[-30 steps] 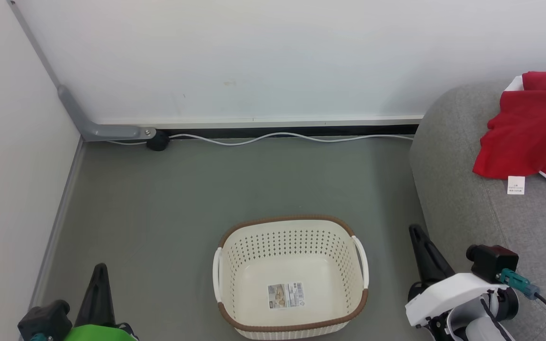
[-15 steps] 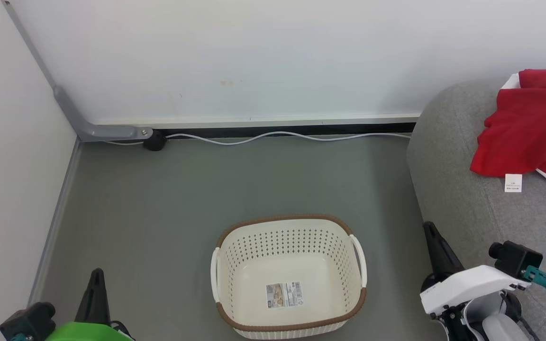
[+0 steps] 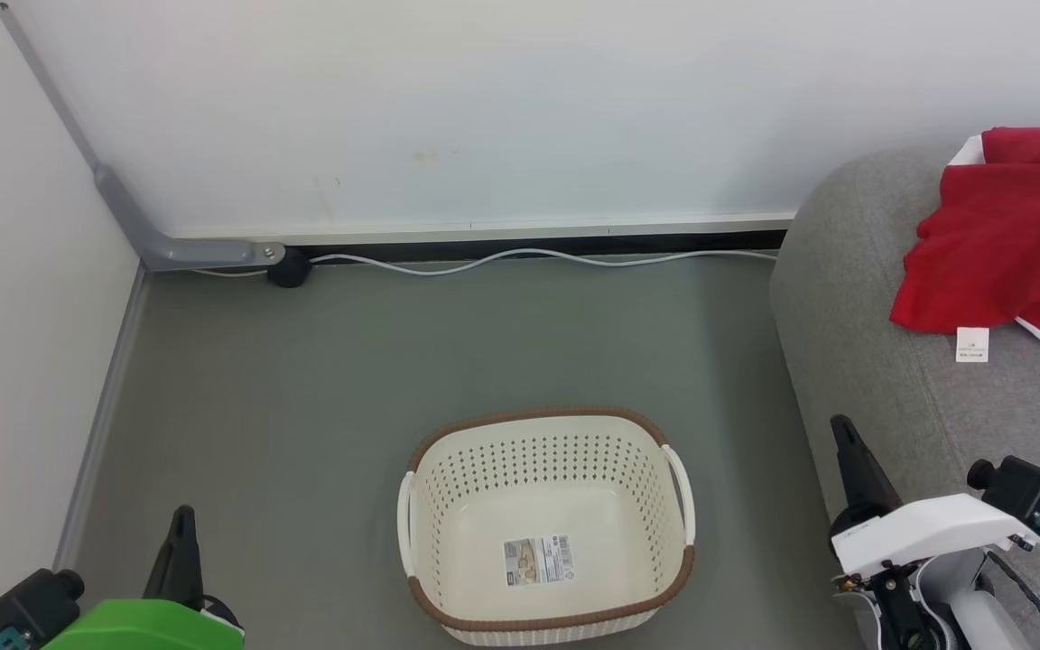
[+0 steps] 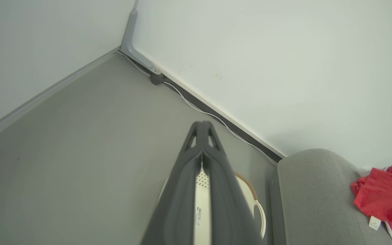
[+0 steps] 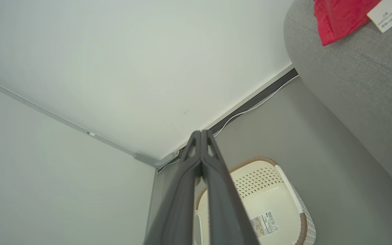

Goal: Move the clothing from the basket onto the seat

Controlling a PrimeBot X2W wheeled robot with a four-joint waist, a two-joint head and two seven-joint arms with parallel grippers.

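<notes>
The red clothing (image 3: 998,244) lies bunched on the grey seat (image 3: 854,307) at the right, its white tag (image 3: 972,344) resting on the cushion. The basket (image 3: 538,413) stands on the floor (image 3: 303,379) beside the seat, a label sticker (image 3: 538,560) on its bottom. The left gripper (image 3: 182,519) and the right gripper (image 3: 840,429) are both clenched on nothing, one on each side of the basket and apart from it.

1. Basket (image 3: 538,456): cream-white walls patterned with rows of small holes; brown woven-look rim; pale printed label (image 3: 538,560).
2. Clothing (image 3: 989,244): bright red, white trim, black white-outlined lettering; white tag (image 3: 971,344).
3. Seat (image 3: 845,298): plain grey fabric.
4. Floor (image 3: 394,361): dull grey-green; wall (image 3: 484,108): white; cable (image 3: 484,264): white.
5. Left gripper (image 3: 182,516), right gripper (image 3: 839,424): black fingers.
</notes>
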